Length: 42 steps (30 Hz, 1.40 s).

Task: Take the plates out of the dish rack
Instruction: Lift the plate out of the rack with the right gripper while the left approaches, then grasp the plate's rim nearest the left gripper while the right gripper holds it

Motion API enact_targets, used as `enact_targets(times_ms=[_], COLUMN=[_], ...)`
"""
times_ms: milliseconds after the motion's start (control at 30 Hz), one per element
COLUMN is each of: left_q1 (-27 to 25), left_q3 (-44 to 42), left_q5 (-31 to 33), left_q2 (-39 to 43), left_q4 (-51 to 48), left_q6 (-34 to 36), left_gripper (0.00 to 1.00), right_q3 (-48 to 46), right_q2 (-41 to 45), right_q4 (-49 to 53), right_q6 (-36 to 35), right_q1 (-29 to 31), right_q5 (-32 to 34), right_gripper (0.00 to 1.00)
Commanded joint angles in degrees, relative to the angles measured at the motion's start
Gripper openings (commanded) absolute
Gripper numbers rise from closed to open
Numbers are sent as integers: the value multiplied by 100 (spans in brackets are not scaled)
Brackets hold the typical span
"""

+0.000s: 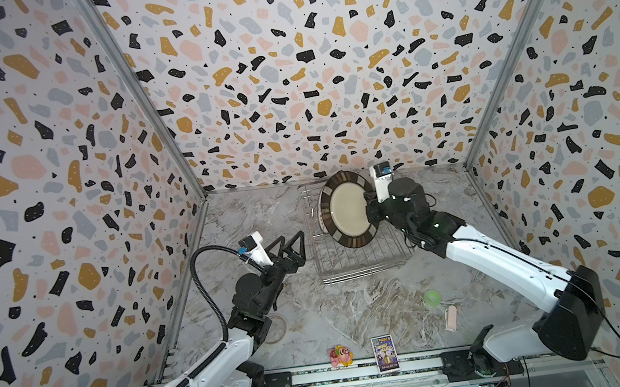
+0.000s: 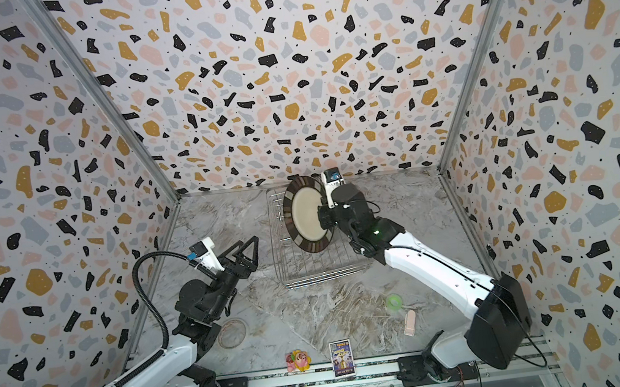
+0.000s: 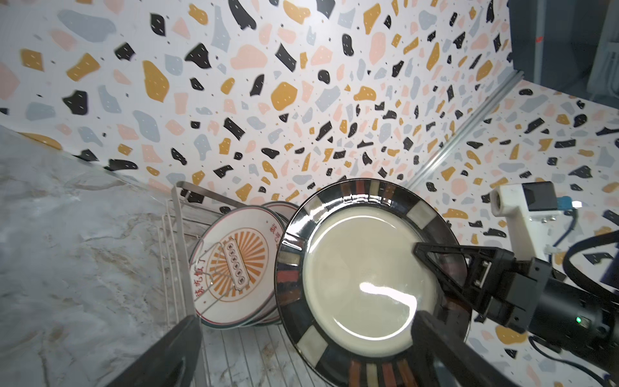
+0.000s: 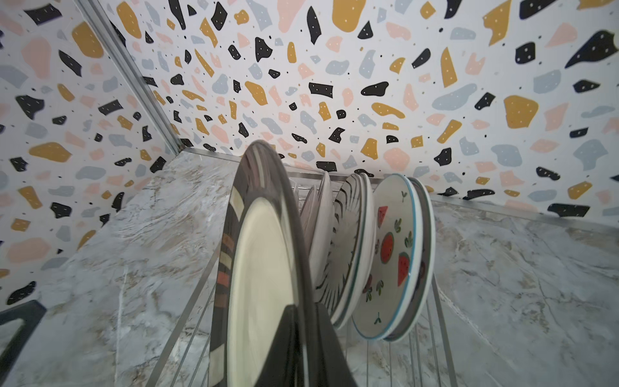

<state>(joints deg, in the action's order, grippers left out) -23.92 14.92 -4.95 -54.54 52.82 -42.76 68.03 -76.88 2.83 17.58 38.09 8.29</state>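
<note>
- In a top view, the right tool [image 1: 366, 202] grips the right rim of a plate [image 1: 346, 208], which stands on edge over the rack [image 1: 364, 263] at the back of the counter [image 1: 315, 321]. The left tool [image 1: 292, 242], jaws wide and empty, hangs just left of the rack.
- Left wrist view: the plate's cream face is turned toward the left tool, in front of the sunburst plate [image 3: 234, 264].
- Right wrist view: other plates [image 4: 388, 254] stand on edge beyond it; the right arm looks best placed to lift.
</note>
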Motion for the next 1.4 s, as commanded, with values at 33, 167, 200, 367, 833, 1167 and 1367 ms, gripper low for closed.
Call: enact_targets(times_ms=[33, 167, 200, 367, 833, 1167, 1367], left_q1=[-159, -261, -289, -432, -1003, -1343, -1378], left_q3=[-121, -51, -35, 147, 533, 803, 706], left_q5=[-388, -807, -887, -1087, -668, -626, -349], left_q2=[217, 190, 163, 28, -766, -1222, -1234], left_q4=[361, 500, 540, 474, 868, 965, 1054], left_q6=[-38, -197, -222, -323, -681, -757, -1027], left_gripper=[100, 100, 100, 100, 92, 65, 44], right_q3=[-320, -855, -980, -1571, -1942, -1985, -1951], right_q2=[806, 963, 985, 969, 509, 418, 334], right_q4=[-1569, -2046, -2186, -3275, -4321, -4254, -4112], right_q6=[1049, 1643, 1781, 2696, 3229, 3079, 2916], right_q1=[-684, -1345, -1475, -2017, -2017, -1962, -1894], right_q5=[-2019, -3204, -3476, -4823, -5593, -5471, -5330], right_gripper=[0, 0, 0, 0, 0, 0, 0])
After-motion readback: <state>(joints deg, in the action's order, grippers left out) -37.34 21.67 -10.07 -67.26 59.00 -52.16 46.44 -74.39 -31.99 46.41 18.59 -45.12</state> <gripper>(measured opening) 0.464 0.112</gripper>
